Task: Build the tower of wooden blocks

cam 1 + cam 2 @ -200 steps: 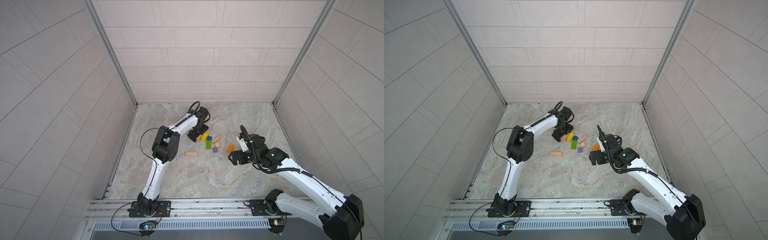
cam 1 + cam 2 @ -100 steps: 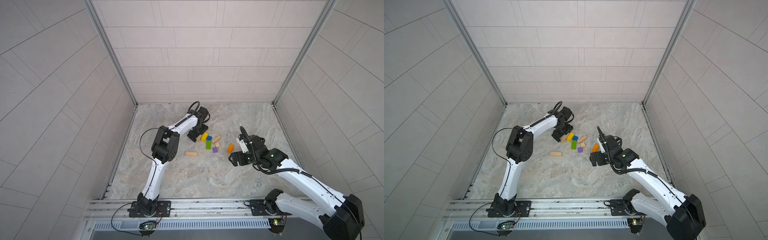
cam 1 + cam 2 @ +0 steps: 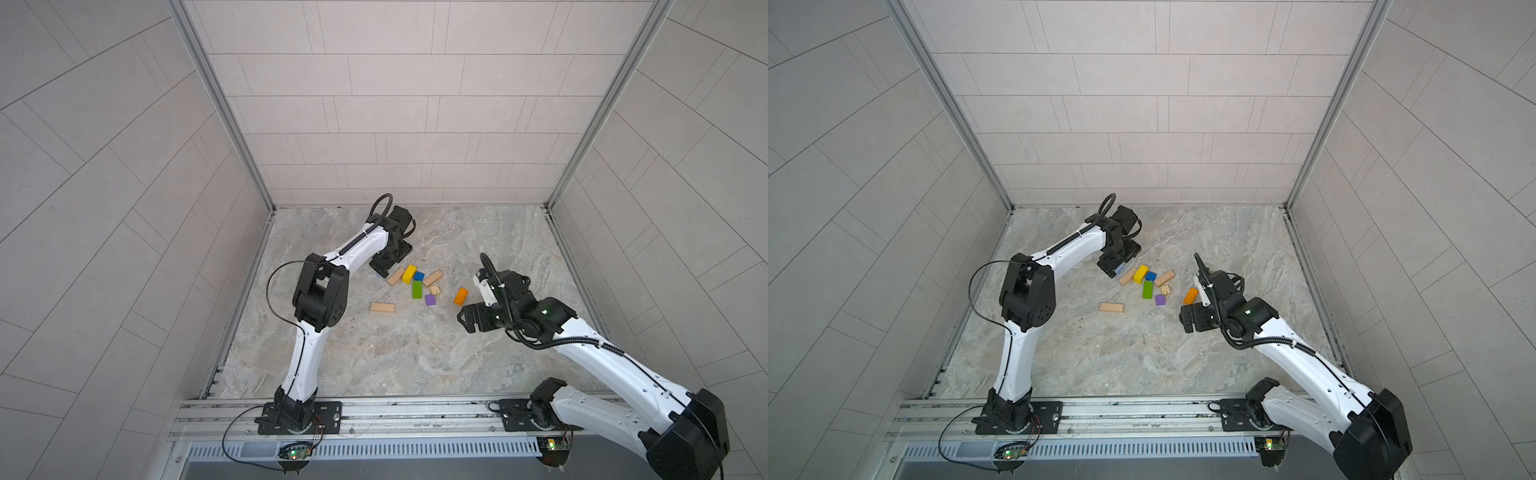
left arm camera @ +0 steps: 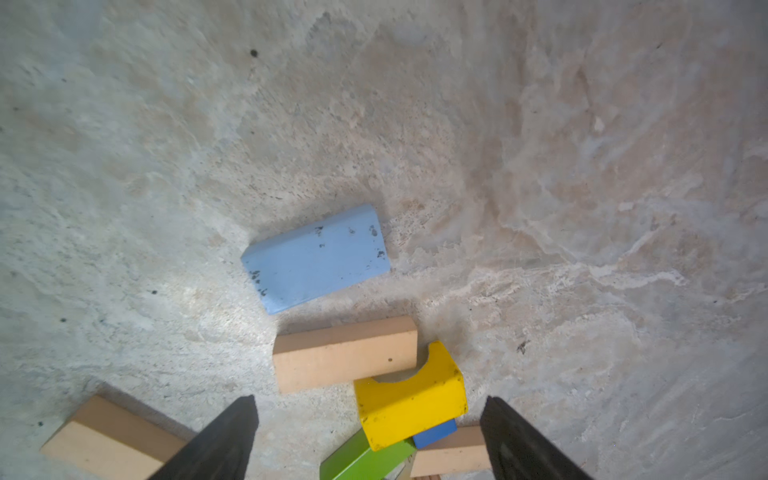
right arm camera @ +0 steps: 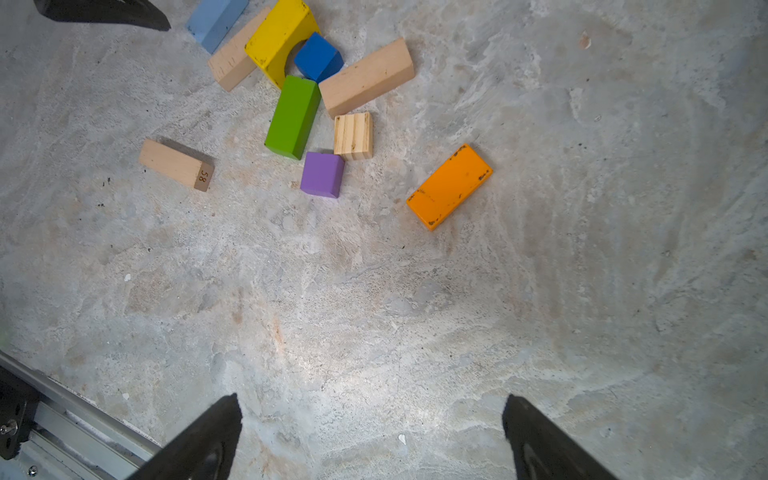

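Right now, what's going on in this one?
No tower stands yet: the wooden blocks lie loose on the tabletop. The left claw hovers open and empty over the far side of the cluster, by the light-blue block and yellow block. The right claw is open and empty too, short of the orange block, which lies apart from the rest.

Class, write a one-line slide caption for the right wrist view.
Open right gripper near scattered wooden blocks; orange bar lies apart.
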Controlling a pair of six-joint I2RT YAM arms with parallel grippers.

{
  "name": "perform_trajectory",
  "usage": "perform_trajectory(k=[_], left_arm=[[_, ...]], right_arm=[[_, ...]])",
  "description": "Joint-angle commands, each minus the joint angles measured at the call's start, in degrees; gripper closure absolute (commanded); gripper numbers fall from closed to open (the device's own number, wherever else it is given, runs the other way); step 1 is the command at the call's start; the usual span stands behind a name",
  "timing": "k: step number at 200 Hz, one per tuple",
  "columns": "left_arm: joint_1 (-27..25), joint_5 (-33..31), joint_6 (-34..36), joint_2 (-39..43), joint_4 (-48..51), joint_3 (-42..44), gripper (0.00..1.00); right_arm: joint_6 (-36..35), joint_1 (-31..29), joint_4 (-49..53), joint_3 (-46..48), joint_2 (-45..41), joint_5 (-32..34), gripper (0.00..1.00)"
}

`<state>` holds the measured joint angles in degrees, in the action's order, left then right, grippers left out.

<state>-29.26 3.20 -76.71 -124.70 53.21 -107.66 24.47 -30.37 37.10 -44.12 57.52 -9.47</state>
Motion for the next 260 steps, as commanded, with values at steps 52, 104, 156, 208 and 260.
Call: perform_trajectory(k=[52,104,156,208,260], left_arm=[[-0.96,0.77,-2.99,-0.39,-0.93,2.55,0.08],[-1.25,1.14,-3.20,-2.83,-0.33,0.98,0.08],[-1.25,1.19,-4.13,-4.18,-0.59,0.87,0.09],[-1.25,0.93,-4.25,-6.35,-0.16,-0.74,0.10],[-1.29,0.84,-4.08,-7.53,0.04,-1.33,0.11]], right_arm=[[0.51,-0.17,-0.10,0.80,-0.97,0.52,0.01],[0.10,-0.17,-0.01,0.74,-0.92,0.75,0.01],[-0.50,-0.19,0.44,0.70,-1.08,1.05,0.01],[-1.16,-0.21,0.86,0.70,-1.88,1.35,0.00],[-1.44,-0.09,1.12,1.01,-2.22,1.56,0.01]])
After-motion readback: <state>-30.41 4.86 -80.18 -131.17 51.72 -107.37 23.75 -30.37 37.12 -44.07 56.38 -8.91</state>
